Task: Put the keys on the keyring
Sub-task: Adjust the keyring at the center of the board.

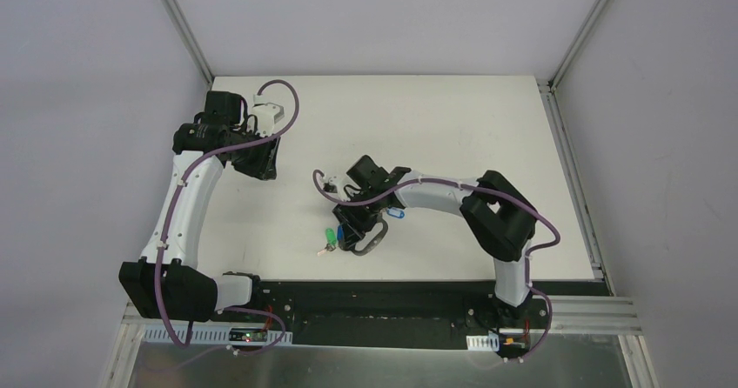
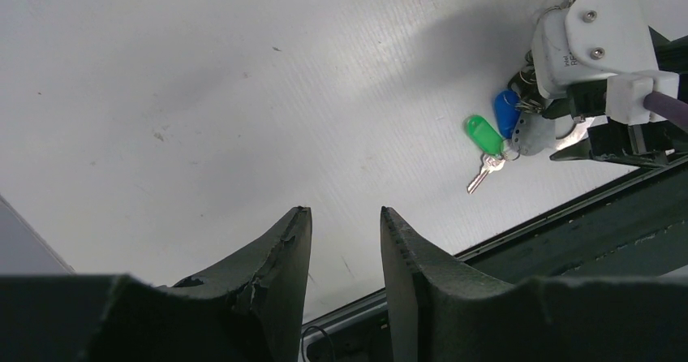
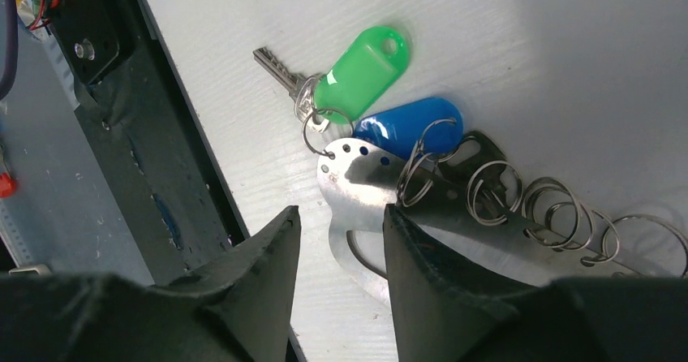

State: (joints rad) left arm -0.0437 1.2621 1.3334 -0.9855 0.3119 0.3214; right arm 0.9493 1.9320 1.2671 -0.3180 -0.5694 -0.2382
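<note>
While the left arm reaches off to the far left side of the table [image 1: 452, 127], its left pincer [image 2: 345, 212] hangs in the air with its two fingers apart and nothing between them. Bare white table and the edge of the black strip at the front show in the gap. Over in the middle, near the front edge, the right pincer [image 3: 337, 216] points down at the keyring [image 3: 365, 175]. Its fingers are apart too. A thin curved bit of the keyring lies in the gap between them, but the fingers do not squeeze it, and white table shows on both sides of it. The keyring lies flat on the table, close to the black strip [image 3: 162, 175] at the front. A row of little metal rings [image 3: 552, 204] runs along it. The green key [image 3: 363, 70] lies flat just beside the end of the keyring, with its silver part pointing toward the black strip. A small ring on the green key touches the end of the keyring, but I cannot tell if it is hooked on. The blue key [image 3: 410, 131] lies right next to the green one, partly under the rings. Only its blue head shows. One more blue tag [image 1: 396, 216] sticks out from beside the right arm.
</note>
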